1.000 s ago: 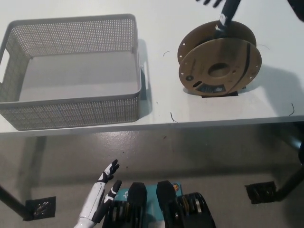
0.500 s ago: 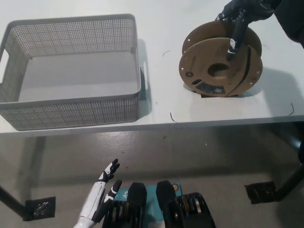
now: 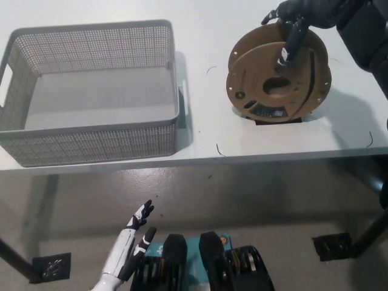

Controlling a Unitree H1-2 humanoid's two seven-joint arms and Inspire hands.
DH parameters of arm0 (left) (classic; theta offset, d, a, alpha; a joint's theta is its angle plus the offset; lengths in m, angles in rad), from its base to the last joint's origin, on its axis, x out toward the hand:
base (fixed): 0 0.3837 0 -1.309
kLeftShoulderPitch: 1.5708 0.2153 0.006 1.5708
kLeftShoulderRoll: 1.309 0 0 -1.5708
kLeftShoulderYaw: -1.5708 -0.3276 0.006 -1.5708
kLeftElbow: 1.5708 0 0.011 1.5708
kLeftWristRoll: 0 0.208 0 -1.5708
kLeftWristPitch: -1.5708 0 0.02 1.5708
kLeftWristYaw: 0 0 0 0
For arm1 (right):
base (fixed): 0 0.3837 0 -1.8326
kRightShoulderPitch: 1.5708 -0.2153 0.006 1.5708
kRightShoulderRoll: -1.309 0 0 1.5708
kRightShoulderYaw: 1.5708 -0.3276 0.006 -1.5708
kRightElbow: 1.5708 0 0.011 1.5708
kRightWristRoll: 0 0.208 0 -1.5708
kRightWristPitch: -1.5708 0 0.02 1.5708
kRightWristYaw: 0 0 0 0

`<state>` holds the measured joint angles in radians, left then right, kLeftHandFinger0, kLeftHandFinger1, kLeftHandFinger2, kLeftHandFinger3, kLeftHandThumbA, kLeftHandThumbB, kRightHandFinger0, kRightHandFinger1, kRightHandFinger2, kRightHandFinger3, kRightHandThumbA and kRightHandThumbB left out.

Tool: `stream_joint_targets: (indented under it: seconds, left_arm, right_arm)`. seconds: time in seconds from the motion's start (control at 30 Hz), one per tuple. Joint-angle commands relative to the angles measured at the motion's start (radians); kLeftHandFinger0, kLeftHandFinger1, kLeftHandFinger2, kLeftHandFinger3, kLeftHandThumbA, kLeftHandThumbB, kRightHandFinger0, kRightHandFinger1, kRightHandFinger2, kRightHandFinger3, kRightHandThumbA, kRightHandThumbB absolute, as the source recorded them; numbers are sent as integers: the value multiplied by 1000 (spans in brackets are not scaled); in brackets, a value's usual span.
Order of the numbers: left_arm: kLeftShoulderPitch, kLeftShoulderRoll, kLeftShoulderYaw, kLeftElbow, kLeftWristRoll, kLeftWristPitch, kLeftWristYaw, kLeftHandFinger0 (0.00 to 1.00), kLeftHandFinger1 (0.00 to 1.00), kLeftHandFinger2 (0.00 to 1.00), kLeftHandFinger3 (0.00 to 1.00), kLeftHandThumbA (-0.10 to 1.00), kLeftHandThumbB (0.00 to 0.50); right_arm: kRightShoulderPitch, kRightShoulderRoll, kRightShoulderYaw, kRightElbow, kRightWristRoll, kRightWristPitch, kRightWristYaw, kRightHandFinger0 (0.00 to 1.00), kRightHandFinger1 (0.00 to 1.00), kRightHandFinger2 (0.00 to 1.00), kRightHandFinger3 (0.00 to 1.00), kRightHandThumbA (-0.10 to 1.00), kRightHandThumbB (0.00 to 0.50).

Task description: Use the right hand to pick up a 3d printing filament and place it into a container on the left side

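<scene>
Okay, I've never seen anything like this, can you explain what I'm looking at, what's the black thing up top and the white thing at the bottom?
This is a single picture from a camera on a humanoid robot's head, looking steeply down at a white table. The black shape at the top right is the robot's right hand, reaching over a brown spool of 3D printing filament that stands on the table; its fingers lie across the spool's top, but I can't tell whether it grips it yet. On the left sits an empty grey mesh basket, where the spool should go. The white shape at the lower left is the robot's left hand, resting open below the table's edge, holding nothing.
</scene>
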<state>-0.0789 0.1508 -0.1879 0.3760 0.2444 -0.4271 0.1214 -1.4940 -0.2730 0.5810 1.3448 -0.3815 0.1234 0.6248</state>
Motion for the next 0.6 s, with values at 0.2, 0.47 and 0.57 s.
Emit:
stream_joint_targets:
  seconds: [0.2,0.47,0.57]
  left_arm:
    - [-28,8,9,-34,6,-43,-15,1000,1000,1000,1000,1000,173]
    - [-35,10,4,-26,7,-43,-10,1000,1000,1000,1000,1000,172]
    - [-42,11,5,-23,5,-43,-12,1000,1000,1000,1000,1000,176]
  right_arm:
    - [129,11,-124,18,28,-101,-322,446,798,1000,1000,-100,154]
    - [162,-21,-259,41,101,-95,-323,181,616,915,591,-100,160]
    - [172,-30,-326,50,135,-74,-354,325,751,1000,740,-100,204]
